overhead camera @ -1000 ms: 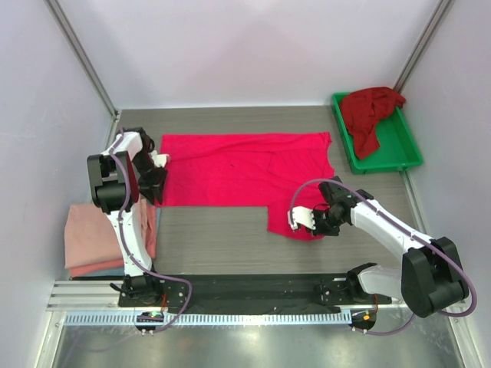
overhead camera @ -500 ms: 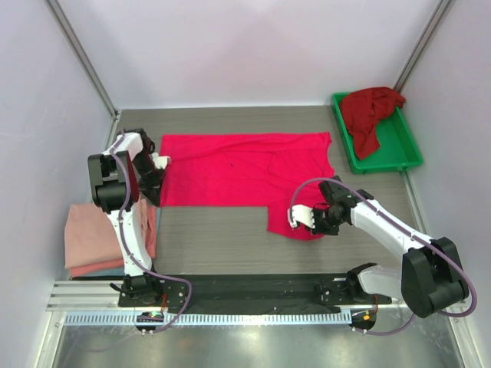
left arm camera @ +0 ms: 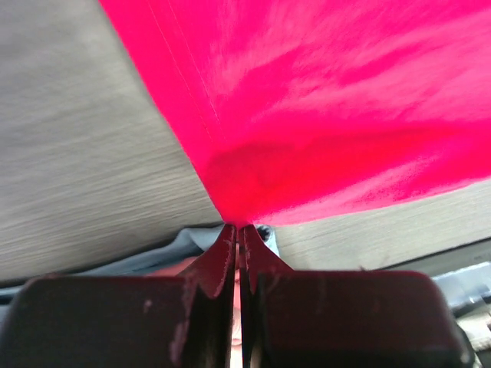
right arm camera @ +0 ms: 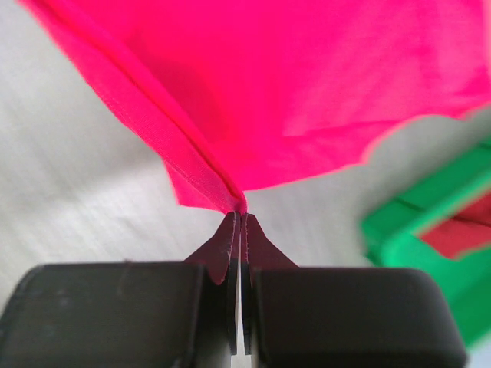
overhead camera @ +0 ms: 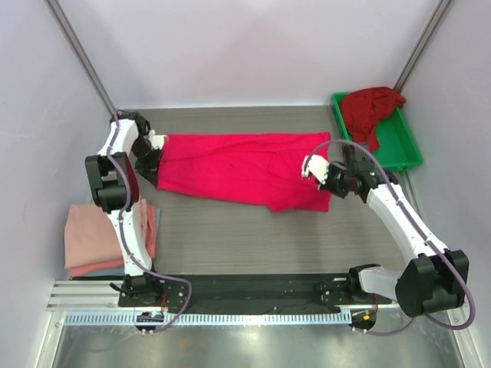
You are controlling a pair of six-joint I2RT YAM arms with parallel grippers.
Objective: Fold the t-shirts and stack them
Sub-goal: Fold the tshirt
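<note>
The bright pinkish-red cloth t-shirt [overhead camera: 238,165] is laid across the middle of the grey wood-grain table [overhead camera: 230,238], held at both ends. The left gripper [overhead camera: 152,162] is clamped shut on the shirt's left edge. The right gripper [overhead camera: 328,184] is pinched closed on a folded hem at the right end, with cloth caught between both pairs of jaws. A darker crimson shirt [overhead camera: 370,111] is heaped in the green plastic tray [overhead camera: 405,157], far right. Pale salmon-pink folded shirts [overhead camera: 92,238] are stacked near left.

Left arm extended to far-left, left gripper [overhead camera: 150,156] [left arm camera: 238,228] jaws pinched on bright pinkish-red cloth t-shirt [overhead camera: 230,165] edge. Right arm extended forward, right gripper [overhead camera: 327,178] [right arm camera: 239,215] likewise clamped.
</note>
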